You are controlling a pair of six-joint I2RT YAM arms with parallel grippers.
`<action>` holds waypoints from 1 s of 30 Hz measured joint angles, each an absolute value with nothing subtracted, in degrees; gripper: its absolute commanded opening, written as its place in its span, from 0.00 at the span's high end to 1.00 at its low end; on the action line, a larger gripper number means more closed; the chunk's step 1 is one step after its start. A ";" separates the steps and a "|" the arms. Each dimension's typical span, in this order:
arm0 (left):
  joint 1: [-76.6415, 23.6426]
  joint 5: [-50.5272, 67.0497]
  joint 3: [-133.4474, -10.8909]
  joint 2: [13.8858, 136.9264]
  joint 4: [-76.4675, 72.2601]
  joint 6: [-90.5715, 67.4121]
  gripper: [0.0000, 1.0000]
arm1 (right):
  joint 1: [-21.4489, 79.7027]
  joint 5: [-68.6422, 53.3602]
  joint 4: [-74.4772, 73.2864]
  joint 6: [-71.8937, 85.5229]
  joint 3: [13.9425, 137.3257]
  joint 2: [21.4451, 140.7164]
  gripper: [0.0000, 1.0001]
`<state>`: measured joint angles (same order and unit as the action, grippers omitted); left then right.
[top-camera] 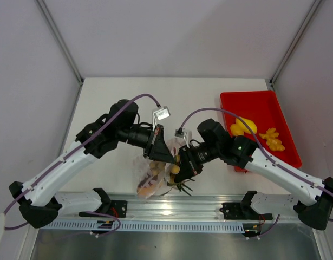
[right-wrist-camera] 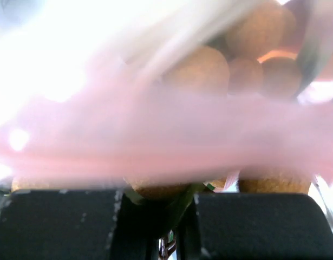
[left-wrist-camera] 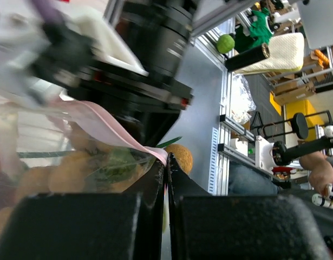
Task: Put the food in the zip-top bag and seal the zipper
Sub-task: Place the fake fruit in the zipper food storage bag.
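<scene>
I find the left gripper (left-wrist-camera: 166, 184) pressed together on the zipper (left-wrist-camera: 109, 129) of the zip-top bag (top-camera: 149, 172). The bag hangs between the two arms over the near middle of the table (top-camera: 117, 97), with food (top-camera: 146, 188) inside it and green leaves (top-camera: 181, 187) poking out at its near right. The right gripper (top-camera: 180, 162) sits against the bag's right side, nearly shut, and its wrist view is blurred by the pink strip. Two yellow pieces (top-camera: 243, 128) lie in the red tray (top-camera: 253, 105) at the right.
</scene>
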<state>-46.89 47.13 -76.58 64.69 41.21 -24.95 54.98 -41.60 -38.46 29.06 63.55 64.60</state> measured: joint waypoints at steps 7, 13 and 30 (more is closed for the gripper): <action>-47.99 48.64 -75.59 63.37 39.29 -24.75 0.99 | 50.76 -45.45 -34.74 34.94 63.83 66.67 0.72; -49.06 47.68 -74.76 63.44 39.07 -24.84 1.00 | 50.81 -42.78 -34.06 37.78 64.53 67.96 0.71; -50.54 41.78 -74.76 64.47 39.94 -26.28 1.00 | 54.28 -19.75 -41.98 38.96 69.36 69.45 1.00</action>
